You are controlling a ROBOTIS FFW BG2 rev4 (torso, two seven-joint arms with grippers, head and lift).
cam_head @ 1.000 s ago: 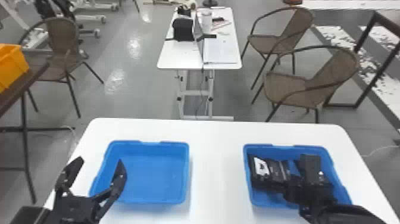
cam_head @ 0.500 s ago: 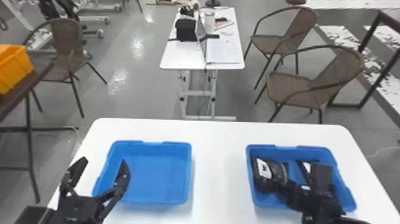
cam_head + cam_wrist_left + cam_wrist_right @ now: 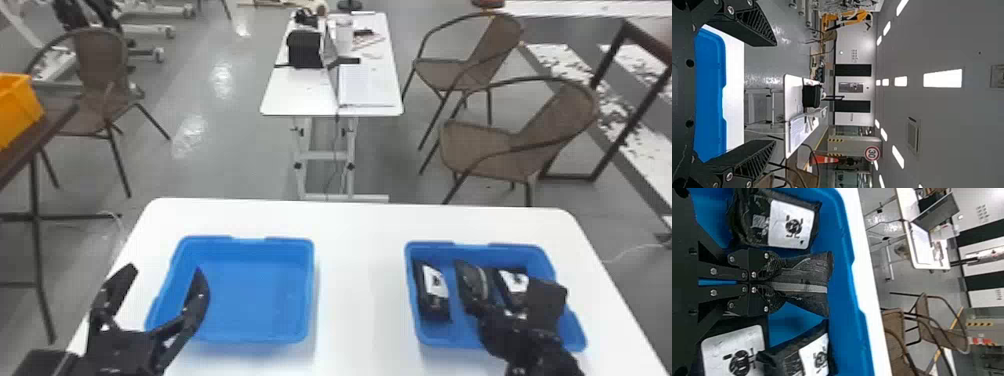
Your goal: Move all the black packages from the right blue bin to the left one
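In the head view, my left gripper [image 3: 164, 276] stands open by the left blue bin's [image 3: 309, 290] left side; the left wrist view shows its spread fingers with the gripper [image 3: 773, 94] holding nothing. My right gripper [image 3: 484, 314] is inside the right blue bin [image 3: 420, 327]. The right wrist view has that gripper [image 3: 766, 282] shut on the pinched end of a black package [image 3: 807, 280], which flares out beyond the fingertips. Black packages with white labels lie on both sides of it: one [image 3: 791, 225], another [image 3: 738, 352] and a third [image 3: 815, 356].
Both bins stand on a white table [image 3: 360, 280], with bare tabletop between them. The right arm covers the near right part of its bin. Farther off are a second table [image 3: 300, 95], chairs [image 3: 475, 145] and an orange crate [image 3: 17, 107].
My right arm has risen slightly. The gripped package now stands apart from the leftmost labelled one, and another white label shows to its right. The left gripper keeps its place.
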